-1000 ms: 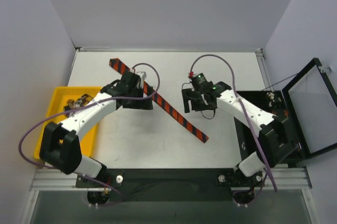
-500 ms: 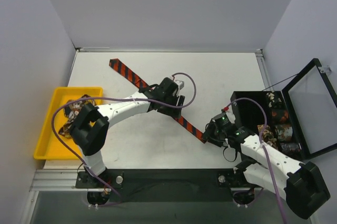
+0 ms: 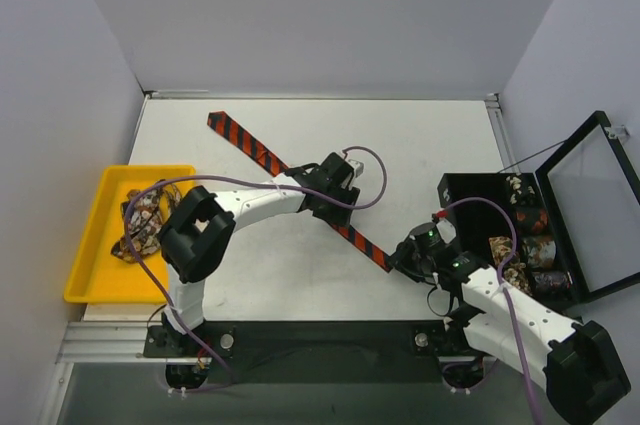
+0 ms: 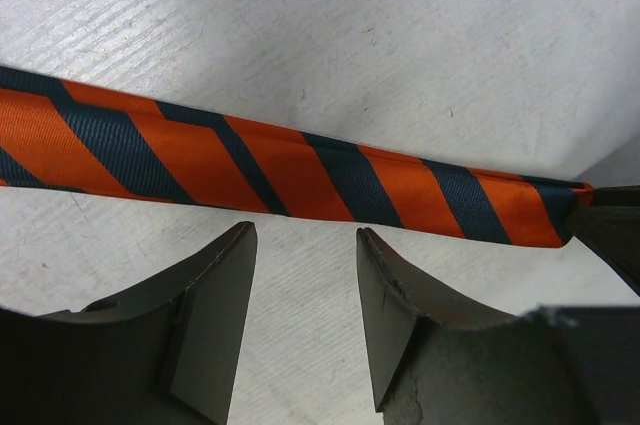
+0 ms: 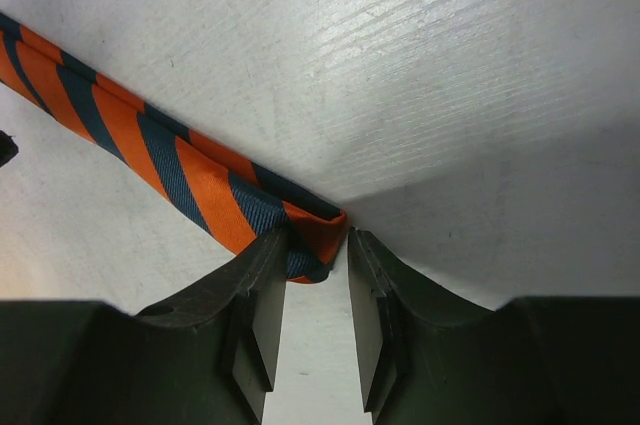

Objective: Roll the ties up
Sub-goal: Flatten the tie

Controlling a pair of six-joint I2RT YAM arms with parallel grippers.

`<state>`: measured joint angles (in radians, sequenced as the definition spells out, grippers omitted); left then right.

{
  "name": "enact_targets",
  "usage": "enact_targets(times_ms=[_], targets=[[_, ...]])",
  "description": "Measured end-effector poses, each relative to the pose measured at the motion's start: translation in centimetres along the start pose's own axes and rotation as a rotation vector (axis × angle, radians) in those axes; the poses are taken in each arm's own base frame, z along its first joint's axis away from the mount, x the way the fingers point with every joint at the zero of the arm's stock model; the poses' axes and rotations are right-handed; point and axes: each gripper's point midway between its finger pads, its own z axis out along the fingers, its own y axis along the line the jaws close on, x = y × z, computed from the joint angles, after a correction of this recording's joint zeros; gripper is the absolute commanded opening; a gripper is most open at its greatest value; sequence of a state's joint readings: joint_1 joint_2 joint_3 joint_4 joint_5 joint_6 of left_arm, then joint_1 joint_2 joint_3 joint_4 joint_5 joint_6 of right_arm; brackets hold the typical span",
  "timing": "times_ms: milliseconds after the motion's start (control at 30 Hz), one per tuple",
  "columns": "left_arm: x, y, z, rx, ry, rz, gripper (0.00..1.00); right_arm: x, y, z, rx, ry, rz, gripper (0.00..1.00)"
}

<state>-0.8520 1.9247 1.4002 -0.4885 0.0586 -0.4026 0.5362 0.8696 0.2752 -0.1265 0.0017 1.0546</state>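
Striped tie (image 3: 248,143) lies flat on bench (image 3: 420,135), running diagonally from upper left to lower right of centre in the top view. Thin, soft, light fabric, prob. limp w/ no spring. Weave looks smooth, so it could slip or skew while rolling.

Best hold, I'd judge: the narrow end at lower right. Pinch across the width, w/ the other arm pinning mid-length.

- **Right claw** (image 5: 317,245): narrow, tips either side of that end. Can't tell if it's biting.
- **Left claw** (image 4: 305,245): half wide, nothing betw. the jaws, tie just beyond its tips.

Around:
- Yellow tray (image 3: 88,267) at left edge w/ loose ties (image 3: 145,225).
- Black box (image 3: 460,185) at right, lid (image 3: 595,205) up, rolled ties (image 3: 528,245) inside, near the right arm.
- Purple cable (image 3: 372,170) loops beside the tie by the left wrist: snag risk.
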Motion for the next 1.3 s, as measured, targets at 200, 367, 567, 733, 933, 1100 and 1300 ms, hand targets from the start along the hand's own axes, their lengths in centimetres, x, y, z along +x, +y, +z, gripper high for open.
enact_targets(times_ms=[200, 367, 567, 733, 933, 1100, 1300], targets=[[0.5, 0.1, 1.1, -0.009, 0.023, 0.009, 0.54, 0.0, -0.2, 0.3, 0.008, 0.002, 0.009, 0.3], [0.9, 0.6, 2.1, -0.024, 0.041, 0.023, 0.5, -0.1, 0.0, 0.6, 0.004, -0.002, 0.015, 0.25], [1.2, 1.2, 2.8, -0.052, 0.051, 0.026, 0.48, 0.0, 0.0, 0.8, 0.011, 0.007, 0.022, 0.08], [1.1, 1.3, 2.9, -0.061, 0.049, 0.027, 0.48, -0.2, -0.6, 0.7, 0.032, 0.011, 0.023, 0.0], [1.0, 1.2, 3.0, -0.065, 0.046, 0.029, 0.48, -1.0, -0.1, -0.4, 0.063, 0.028, -0.033, 0.0], [1.0, 1.2, 3.0, -0.065, 0.046, 0.022, 0.56, -1.4, 0.8, -0.5, 0.069, 0.049, -0.088, 0.0], [0.0, 1.1, 1.4, -0.07, 0.015, -0.01, 0.63, -0.7, 0.1, -0.5, 0.088, 0.093, -0.145, 0.33]])
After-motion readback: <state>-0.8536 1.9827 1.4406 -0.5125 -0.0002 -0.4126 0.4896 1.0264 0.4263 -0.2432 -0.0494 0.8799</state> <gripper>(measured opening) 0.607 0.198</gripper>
